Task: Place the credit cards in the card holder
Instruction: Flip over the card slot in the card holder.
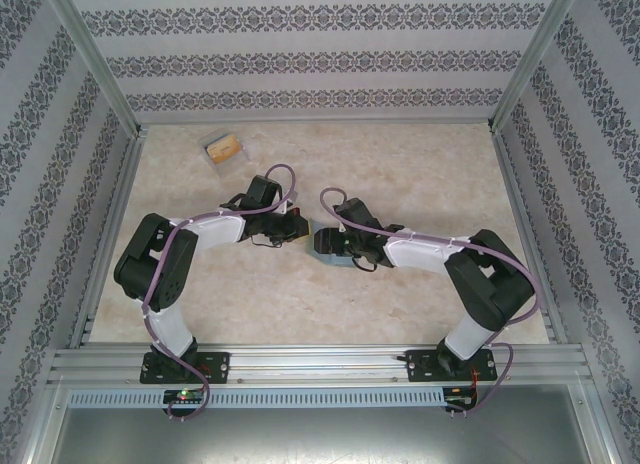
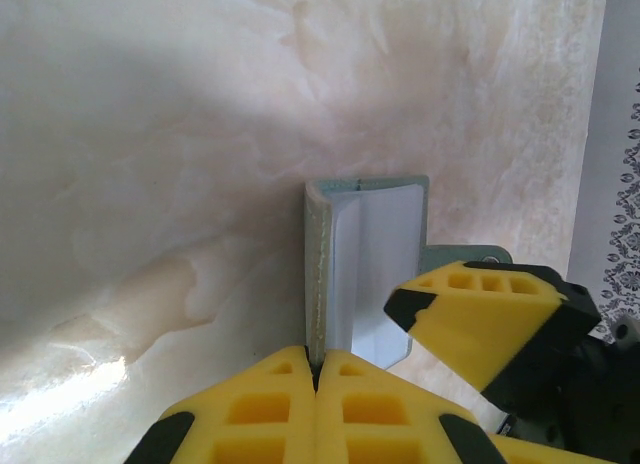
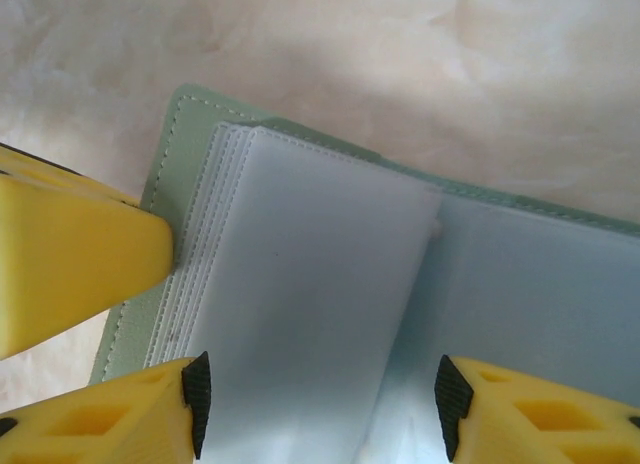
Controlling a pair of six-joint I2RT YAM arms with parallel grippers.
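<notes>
- The card holder [image 1: 327, 252] sits in the middle of the table [image 1: 420, 174], right where the two arms meet. It is open, with its grey-green cover and clear inner sleeves [image 3: 320, 264] showing.
- The left gripper [image 2: 315, 369] has its yellow fingers pressed tight together, pinching the edge of one cover flap. That flap stands upright off the marbled surface.
- The right gripper [image 3: 320, 404] has its jaws spread wide, one finger on either side of a clear sleeve page. Whether the tips touch the page I cannot tell.
- From the left wrist, one right finger hangs just beside the upright flap, near the left fingertips.
- The credit cards [image 1: 228, 144] lie well apart from all this, towards the far left of the table. An orange-tan face shows inside a clear box [image 1: 210, 155], and how many cards there are I cannot tell.
</notes>
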